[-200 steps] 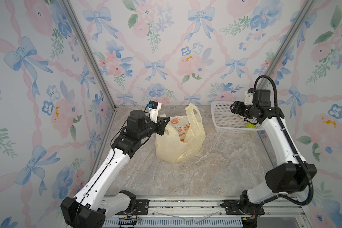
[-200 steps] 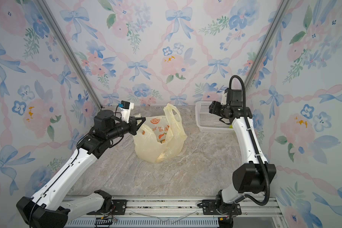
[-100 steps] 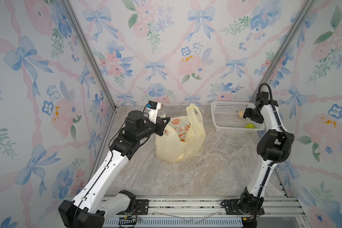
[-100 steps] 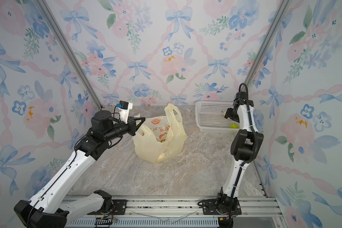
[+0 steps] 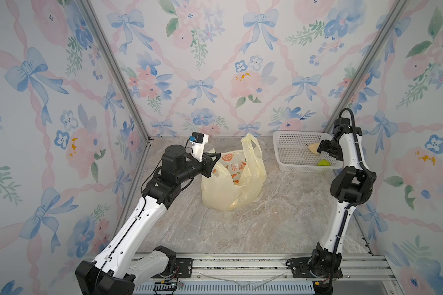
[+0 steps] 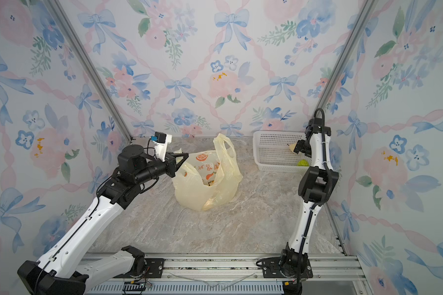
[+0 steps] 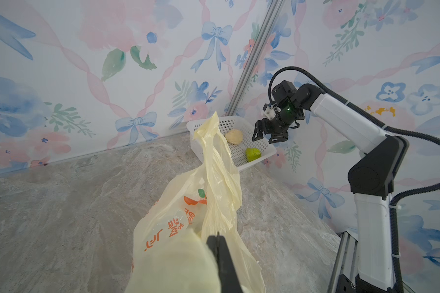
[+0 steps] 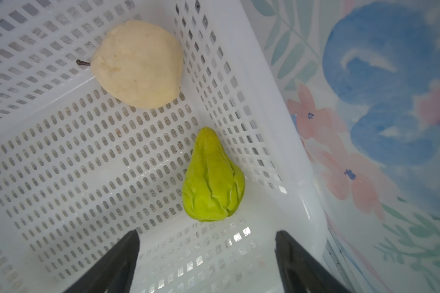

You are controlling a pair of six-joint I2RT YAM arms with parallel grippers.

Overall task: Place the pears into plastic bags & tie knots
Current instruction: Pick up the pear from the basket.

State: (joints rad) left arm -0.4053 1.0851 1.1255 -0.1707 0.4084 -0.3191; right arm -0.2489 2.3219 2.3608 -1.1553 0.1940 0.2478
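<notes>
bag [image 5: 228,190]: thin crinkled film | basket [image 5: 289,149]: perforated plastic | green pear [image 8: 212,180]: ridged

The bag [image 5: 228,189] hides its contents, and the right claw [image 5: 320,150] covers part of the cream pear [image 5: 313,147].

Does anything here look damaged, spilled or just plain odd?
Only the green pear in the white basket: its skin is deeply creased and crumpled, unlike the smooth cream pear beside it. Nothing looks spilled.
</notes>
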